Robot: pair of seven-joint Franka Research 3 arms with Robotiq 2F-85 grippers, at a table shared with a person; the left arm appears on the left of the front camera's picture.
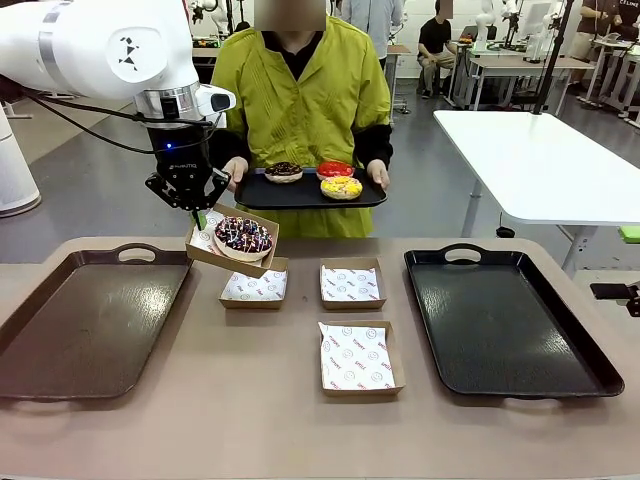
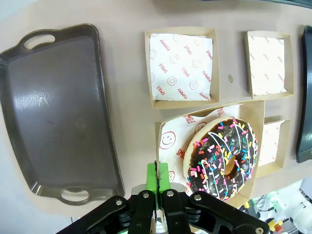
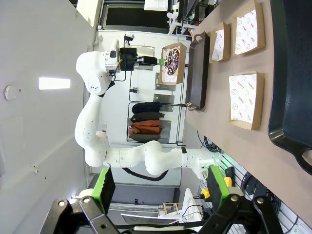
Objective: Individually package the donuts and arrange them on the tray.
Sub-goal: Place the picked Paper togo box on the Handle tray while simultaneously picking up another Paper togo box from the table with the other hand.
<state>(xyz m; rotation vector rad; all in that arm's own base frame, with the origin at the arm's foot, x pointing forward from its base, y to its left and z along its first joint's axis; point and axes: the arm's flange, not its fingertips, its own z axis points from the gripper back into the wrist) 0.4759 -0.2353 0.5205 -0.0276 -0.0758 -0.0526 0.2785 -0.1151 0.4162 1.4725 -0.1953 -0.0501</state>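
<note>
The empty brown tray [image 1: 90, 320] was seen along the tabletop's left edge. Just right of its far right corner, the left hand [image 1: 199, 216] was clamped on one wall of a cardboard box [image 1: 228, 262] held clear of the tabletop. The sprinkled chocolate donut [image 1: 243, 236] lay inside, rightward of the fingers. That tray was judged nearest this arm. Past the black tray [image 1: 505, 320], the right hand [image 3: 161, 187] was held apart, empty.

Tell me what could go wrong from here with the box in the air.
The left jaws pinch the box by one rim only, and it hangs tilted: the sprinkled donut might slide out. It hangs close over an empty box, which it may clip if lowered.
</note>
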